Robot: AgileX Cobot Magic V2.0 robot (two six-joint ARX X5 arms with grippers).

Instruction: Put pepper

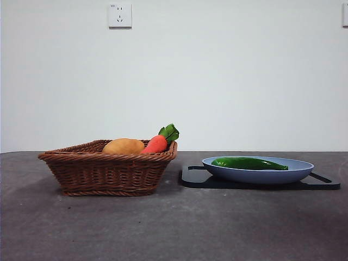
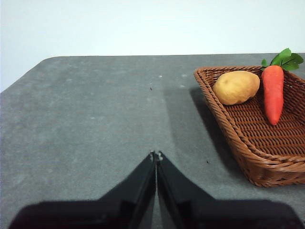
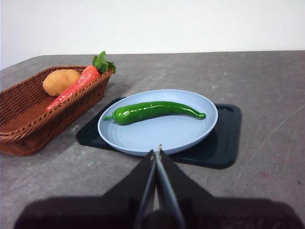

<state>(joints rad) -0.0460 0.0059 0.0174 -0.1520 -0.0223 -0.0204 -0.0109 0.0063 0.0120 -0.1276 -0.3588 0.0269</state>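
Note:
The glossy dark-green pepper (image 1: 249, 163) lies on its side in the blue plate (image 1: 296, 169); it also shows in the right wrist view (image 3: 152, 110) across the plate (image 3: 167, 136). My right gripper (image 3: 157, 151) is shut and empty, hovering just short of the plate's near rim. My left gripper (image 2: 156, 155) is shut and empty above bare table, apart from the wicker basket (image 2: 248, 143). Neither gripper shows in the front view.
The blue plate rests on a black tray (image 1: 326, 182) at the right. The wicker basket (image 1: 103, 168) at the left holds a potato (image 1: 124, 145) and an orange carrot with a green top (image 1: 159, 142). A wall socket (image 1: 119, 15) is on the white wall behind.

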